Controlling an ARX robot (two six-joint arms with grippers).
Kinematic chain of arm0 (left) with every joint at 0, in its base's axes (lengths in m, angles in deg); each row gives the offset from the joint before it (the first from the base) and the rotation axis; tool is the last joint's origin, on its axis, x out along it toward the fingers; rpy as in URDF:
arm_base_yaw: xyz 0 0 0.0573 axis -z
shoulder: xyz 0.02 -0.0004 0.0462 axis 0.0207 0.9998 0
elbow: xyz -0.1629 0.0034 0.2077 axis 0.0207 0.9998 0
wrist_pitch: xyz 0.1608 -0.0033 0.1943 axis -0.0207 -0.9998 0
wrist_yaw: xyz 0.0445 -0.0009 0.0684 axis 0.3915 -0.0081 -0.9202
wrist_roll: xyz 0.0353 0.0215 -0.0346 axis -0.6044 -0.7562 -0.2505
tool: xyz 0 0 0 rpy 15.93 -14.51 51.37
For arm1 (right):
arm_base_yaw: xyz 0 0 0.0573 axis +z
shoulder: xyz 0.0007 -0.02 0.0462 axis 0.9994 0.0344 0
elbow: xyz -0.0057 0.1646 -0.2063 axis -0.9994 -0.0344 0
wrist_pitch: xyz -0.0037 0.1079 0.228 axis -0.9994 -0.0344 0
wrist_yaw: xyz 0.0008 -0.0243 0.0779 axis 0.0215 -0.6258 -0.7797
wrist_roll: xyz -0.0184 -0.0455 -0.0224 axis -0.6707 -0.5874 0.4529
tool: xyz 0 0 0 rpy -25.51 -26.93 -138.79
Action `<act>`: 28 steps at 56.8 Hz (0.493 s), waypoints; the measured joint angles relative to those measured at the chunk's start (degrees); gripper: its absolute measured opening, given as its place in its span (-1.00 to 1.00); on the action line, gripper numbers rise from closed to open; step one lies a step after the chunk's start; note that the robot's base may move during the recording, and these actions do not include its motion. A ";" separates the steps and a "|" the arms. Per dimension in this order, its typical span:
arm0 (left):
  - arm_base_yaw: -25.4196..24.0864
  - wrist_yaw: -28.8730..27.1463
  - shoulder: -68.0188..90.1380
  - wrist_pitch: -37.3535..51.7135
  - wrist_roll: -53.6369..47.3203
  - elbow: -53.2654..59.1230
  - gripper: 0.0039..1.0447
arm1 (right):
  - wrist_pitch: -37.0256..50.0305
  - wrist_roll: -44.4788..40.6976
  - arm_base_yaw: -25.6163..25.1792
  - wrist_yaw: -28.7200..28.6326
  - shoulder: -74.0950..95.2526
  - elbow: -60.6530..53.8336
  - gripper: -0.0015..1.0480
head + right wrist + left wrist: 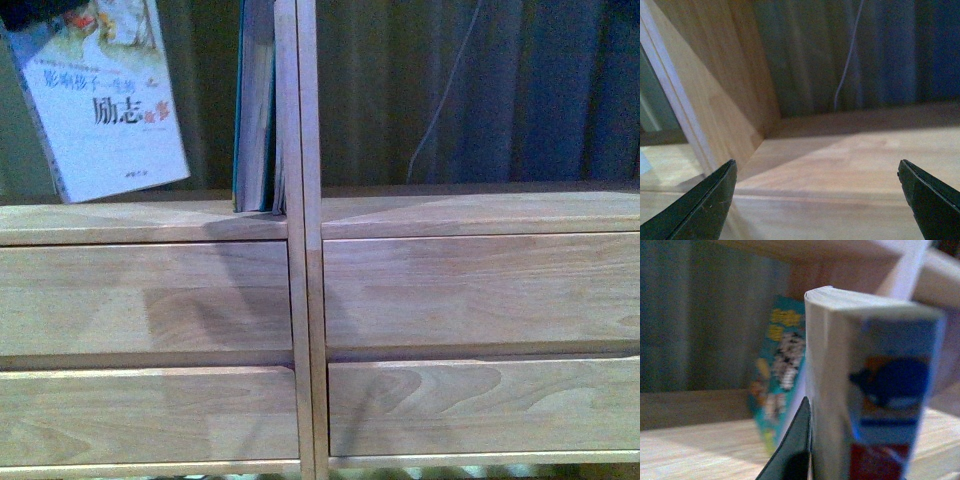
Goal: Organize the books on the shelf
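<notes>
The left gripper point(42, 12) enters at the upper left corner of the front view as a dark shape on the top edge of the cream-white paperback point(105, 100). It holds the book in the air over the left compartment of the shelf point(450, 215). The paperback faces the camera and is tilted, with its top leaning away from the central upright point(300, 300). Its lower corner is low over the board, but I cannot tell whether it touches.

In the left wrist view, one dark finger point(795, 450) lies flat against the paperback's side beside the page edges point(825, 380). The other finger is hidden behind the book, so the grip reads as clamped on the paperback.

The teal-green books point(255, 110) stand upright on the same board, pressed against the left face of the central upright and well apart from the held book. One of their covers point(780, 375) shows blurred behind the paperback.

The right gripper point(815, 200) is seen only from its own wrist camera. It is held back level in front of the right compartment, with its two dark fingertips point(695, 205) spread wide and nothing between them.

Below the boards run the plank drawer fronts point(150, 300). Behind the shelf hangs a grey curtain point(540, 90) with a thin white cable point(440, 100) trailing down it.
</notes>
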 joint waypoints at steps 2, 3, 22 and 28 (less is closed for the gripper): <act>-0.09 -1.25 0.59 0.61 -2.60 -0.26 -0.88 | 0.57 -2.34 -0.15 0.07 -1.60 -0.57 0.87; -0.24 -2.14 0.94 1.49 -5.03 -0.50 -0.88 | 0.52 -3.08 -0.20 0.20 -2.14 -0.74 0.87; 2.10 -7.52 7.85 2.34 -21.68 -11.74 -0.88 | -14.56 -8.55 1.11 10.36 -20.44 -20.83 -0.28; 2.60 -8.59 12.55 1.62 -23.21 -16.46 -0.88 | -12.48 -8.68 1.11 10.40 -23.98 -25.88 -0.68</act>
